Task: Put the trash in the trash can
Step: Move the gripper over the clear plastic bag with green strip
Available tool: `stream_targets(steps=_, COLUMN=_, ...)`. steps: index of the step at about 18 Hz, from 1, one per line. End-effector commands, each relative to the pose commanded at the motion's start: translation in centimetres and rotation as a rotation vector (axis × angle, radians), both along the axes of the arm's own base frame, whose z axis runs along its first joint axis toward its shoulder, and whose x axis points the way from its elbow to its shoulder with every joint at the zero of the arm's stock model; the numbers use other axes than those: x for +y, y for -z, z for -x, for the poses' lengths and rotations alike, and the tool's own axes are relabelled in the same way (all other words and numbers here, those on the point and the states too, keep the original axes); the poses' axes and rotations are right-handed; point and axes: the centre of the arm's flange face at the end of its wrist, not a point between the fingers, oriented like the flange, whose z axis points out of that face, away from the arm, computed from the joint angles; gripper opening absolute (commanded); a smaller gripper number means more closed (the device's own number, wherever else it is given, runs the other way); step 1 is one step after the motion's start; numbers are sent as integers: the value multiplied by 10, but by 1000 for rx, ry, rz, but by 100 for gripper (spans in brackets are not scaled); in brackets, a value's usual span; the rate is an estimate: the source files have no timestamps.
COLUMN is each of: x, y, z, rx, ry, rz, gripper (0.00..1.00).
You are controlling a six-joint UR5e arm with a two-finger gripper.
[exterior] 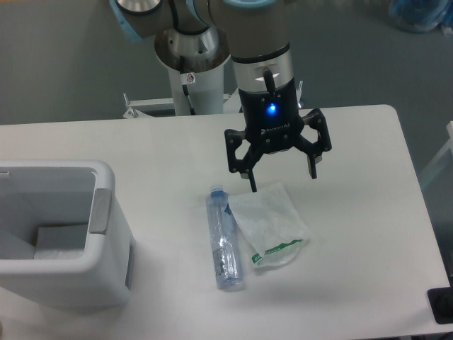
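A slim clear plastic bottle with a blue cap lies lengthwise on the white table, cap pointing away from the front edge. Right beside it lies a clear wrinkly plastic bag with green print near its lower end. My gripper hangs open high above the bag's far end, fingers spread wide, holding nothing. The trash can, a boxy white bin with a grey side panel, stands at the table's front left, well left of the bottle.
The robot's base column rises behind the table's far edge. A dark object pokes in at the front right corner. A white piece lies inside the bin.
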Motion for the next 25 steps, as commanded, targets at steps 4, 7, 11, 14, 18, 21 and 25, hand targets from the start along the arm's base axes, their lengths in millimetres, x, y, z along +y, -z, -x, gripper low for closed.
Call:
stream_targets(steps=4, x=1, y=16, z=4, rx=2, ry=-15, rz=37, gripper=100)
stream_targets(steps=7, x=1, y=35, z=8, rx=-20, ry=-18, rz=49, gripper=100)
stream_targets(steps=11, x=8, y=77, z=32, rx=-14, ry=-36, rz=47, gripper=100)
stream_targets(steps=14, x=11, y=84, z=34, rx=-14, ry=-30, rz=47, gripper=100)
stream_targets(steps=18, x=11, y=98, z=53, rx=36, ry=223, rz=158, gripper=100)
stream_targets(steps=21, x=3, y=123, z=82, rx=52, ry=467, rz=222, gripper=100)
stream_targets(steps=25, x=16, y=147, z=113, rx=46, ry=643, rz=289, gripper=100)
